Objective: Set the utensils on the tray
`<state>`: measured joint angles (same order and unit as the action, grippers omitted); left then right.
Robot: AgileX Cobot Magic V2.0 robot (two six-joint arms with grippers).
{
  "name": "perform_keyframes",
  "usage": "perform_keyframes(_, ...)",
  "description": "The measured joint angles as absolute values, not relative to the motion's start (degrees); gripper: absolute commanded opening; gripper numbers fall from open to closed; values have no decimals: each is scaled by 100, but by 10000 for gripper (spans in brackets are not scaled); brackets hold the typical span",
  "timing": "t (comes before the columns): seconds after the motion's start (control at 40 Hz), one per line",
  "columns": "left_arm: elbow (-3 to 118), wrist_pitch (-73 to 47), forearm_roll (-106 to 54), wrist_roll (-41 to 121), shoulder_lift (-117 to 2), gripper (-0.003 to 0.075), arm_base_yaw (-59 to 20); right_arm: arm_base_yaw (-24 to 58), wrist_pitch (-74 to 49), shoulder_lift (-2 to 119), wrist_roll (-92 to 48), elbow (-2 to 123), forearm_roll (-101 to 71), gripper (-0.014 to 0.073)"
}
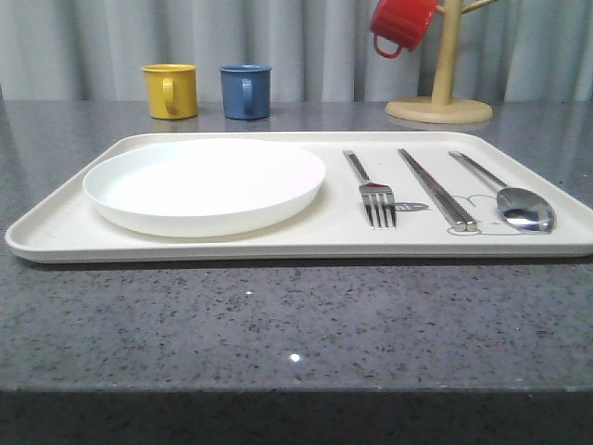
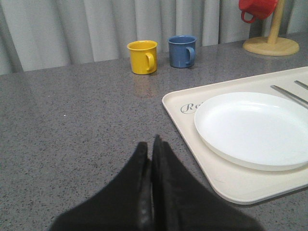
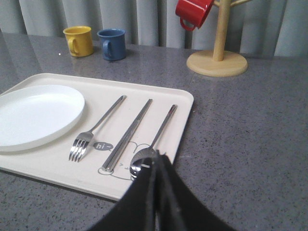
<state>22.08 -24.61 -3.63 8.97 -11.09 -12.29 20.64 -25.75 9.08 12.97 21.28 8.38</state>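
The cream tray (image 1: 232, 248) lies across the table and carries a round white plate (image 1: 204, 183) on its left half. To the plate's right, a fork (image 1: 374, 193), a pair of chopsticks (image 1: 435, 188) and a spoon (image 1: 511, 198) lie side by side. In the left wrist view my left gripper (image 2: 150, 144) is shut with nothing in it, above the bare table just off the tray's (image 2: 231, 185) left edge. My right gripper (image 3: 160, 157) is also shut and holds nothing; its tips hang in front of the spoon (image 3: 150, 150) bowl near the tray's (image 3: 57, 171) right edge.
A yellow mug (image 1: 170, 90) and a blue mug (image 1: 246, 91) stand behind the tray. At the back right a wooden mug stand (image 1: 441, 98) holds a red mug (image 1: 400, 24). Grey speckled table (image 1: 296, 324) runs in front of the tray.
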Motion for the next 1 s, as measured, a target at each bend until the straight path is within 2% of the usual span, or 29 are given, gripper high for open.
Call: perform_keyframes(0.999, 1996, -2256, -313, 897, -1028, -18, -1207, 2064, -2523, 895, 1297, 2128, 847, -69)
